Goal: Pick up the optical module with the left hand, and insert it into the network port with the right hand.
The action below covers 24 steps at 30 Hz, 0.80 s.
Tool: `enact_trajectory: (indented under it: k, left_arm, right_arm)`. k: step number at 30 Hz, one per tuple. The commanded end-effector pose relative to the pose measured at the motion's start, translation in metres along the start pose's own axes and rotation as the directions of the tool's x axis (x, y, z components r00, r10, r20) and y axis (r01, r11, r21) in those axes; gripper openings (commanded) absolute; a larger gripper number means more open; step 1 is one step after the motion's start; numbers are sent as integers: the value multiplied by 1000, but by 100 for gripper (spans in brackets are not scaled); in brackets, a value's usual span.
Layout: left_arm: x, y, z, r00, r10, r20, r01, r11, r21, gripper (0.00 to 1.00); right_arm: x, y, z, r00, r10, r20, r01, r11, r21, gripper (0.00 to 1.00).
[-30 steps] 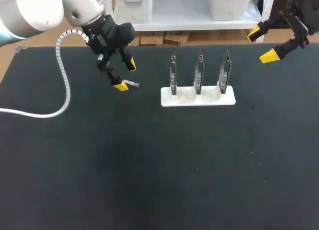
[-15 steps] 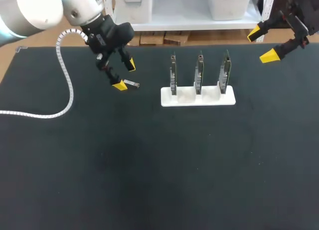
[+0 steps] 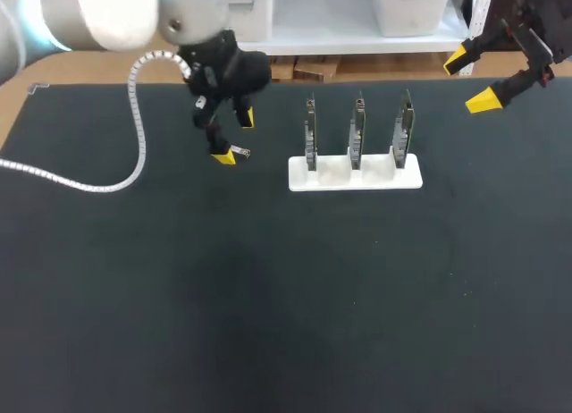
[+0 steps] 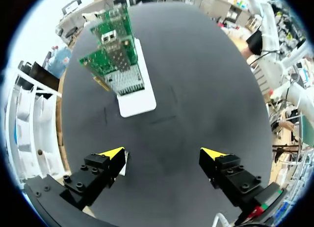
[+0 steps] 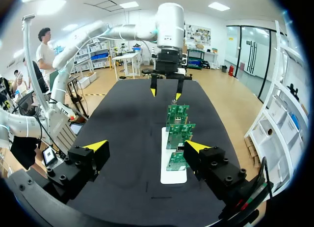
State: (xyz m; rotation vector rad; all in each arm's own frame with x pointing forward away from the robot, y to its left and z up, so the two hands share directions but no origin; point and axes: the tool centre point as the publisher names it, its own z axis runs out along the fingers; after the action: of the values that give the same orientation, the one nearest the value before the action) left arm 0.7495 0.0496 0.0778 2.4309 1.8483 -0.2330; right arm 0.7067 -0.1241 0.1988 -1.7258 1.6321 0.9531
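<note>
The optical module (image 3: 239, 150), a small silver piece, lies on the black table left of the white stand (image 3: 355, 173). That stand holds three upright green network cards (image 3: 357, 131). My left gripper (image 3: 233, 138) hangs open over the module, whose end sits right beside the nearer yellow fingertip (image 3: 223, 156). In the left wrist view the module (image 4: 125, 164) peeks out at the inner side of one finger of the open gripper (image 4: 162, 154); the cards (image 4: 115, 50) stand ahead. My right gripper (image 3: 470, 79) is open and empty above the table's far right corner; its wrist view (image 5: 145, 146) looks along the cards (image 5: 176, 128).
A white coiled cable (image 3: 116, 176) from my left arm loops over the table's left side. The black mat (image 3: 286, 297) stretches in front of the stand.
My left gripper has shifted right and turned, so its fingers now stand closer over the module. The right arm has not moved.
</note>
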Motion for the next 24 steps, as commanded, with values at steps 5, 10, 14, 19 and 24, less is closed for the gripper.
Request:
enact_trajectory:
  k: [5,10,14,19,24]
  left_arm:
    - [10,20,9,989,5,-146,-3,1000,11,100]
    - [25,22,18,994,32,-101,-27,999,46,100]
    - [36,24,27,996,52,-68,-49,998,38,100]
    - [41,31,34,998,19,-67,-15,998,56,100]
    - [29,30,30,997,60,-51,-58,998,39,100]
  right_arm:
    - [0,1,0,1000,0,0,0,1000,2,100]
    - [0,1,0,1000,0,0,0,1000,2,100]
    - [0,1,0,1000,0,0,0,1000,2,100]
    - [0,1,0,1000,0,0,0,1000,2,100]
    - [0,1,0,1000,0,0,0,1000,2,100]
